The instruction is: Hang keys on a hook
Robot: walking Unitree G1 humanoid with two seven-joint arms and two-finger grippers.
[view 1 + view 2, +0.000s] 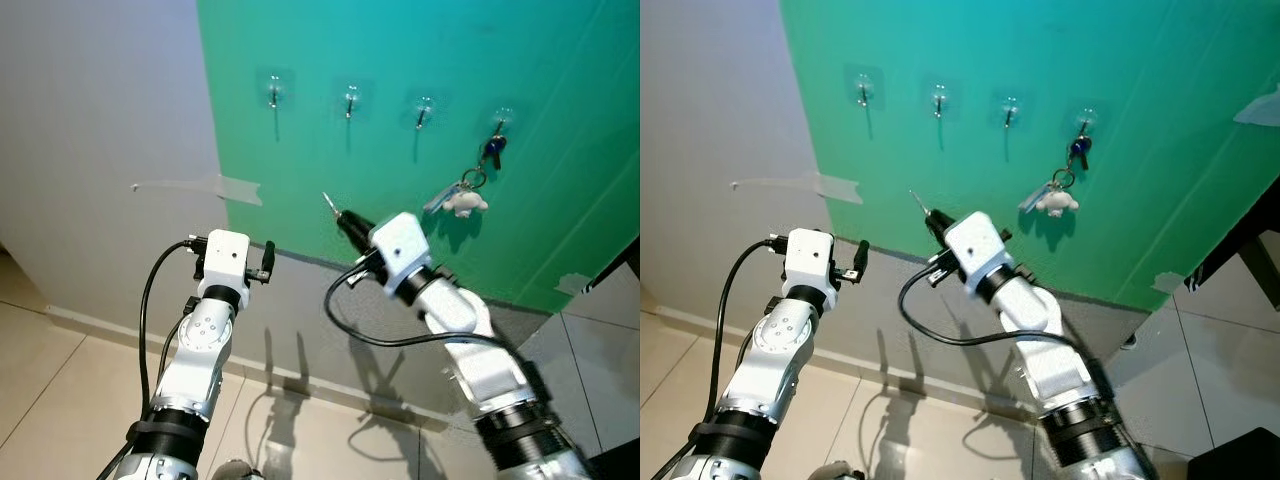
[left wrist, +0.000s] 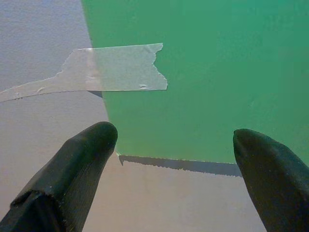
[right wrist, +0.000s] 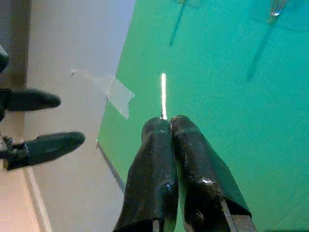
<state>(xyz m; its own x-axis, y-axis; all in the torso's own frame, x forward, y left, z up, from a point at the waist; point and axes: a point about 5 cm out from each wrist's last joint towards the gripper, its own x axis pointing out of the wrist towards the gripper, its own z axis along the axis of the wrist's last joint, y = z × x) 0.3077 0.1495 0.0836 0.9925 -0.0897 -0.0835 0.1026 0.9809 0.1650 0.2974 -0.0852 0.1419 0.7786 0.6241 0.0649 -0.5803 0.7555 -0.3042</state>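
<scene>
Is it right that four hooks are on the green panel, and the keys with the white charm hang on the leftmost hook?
Not quite. There are four hooks on the green panel, but the keys with the white charm hang on the rightmost hook, not the leftmost hook, which is bare. The left eye view shows this.

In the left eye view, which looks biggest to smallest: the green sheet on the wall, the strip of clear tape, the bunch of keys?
1. Green sheet, by far.
2. Clear tape.
3. Keys, roughly similar to the tape in extent, so that order is unsure.
</scene>
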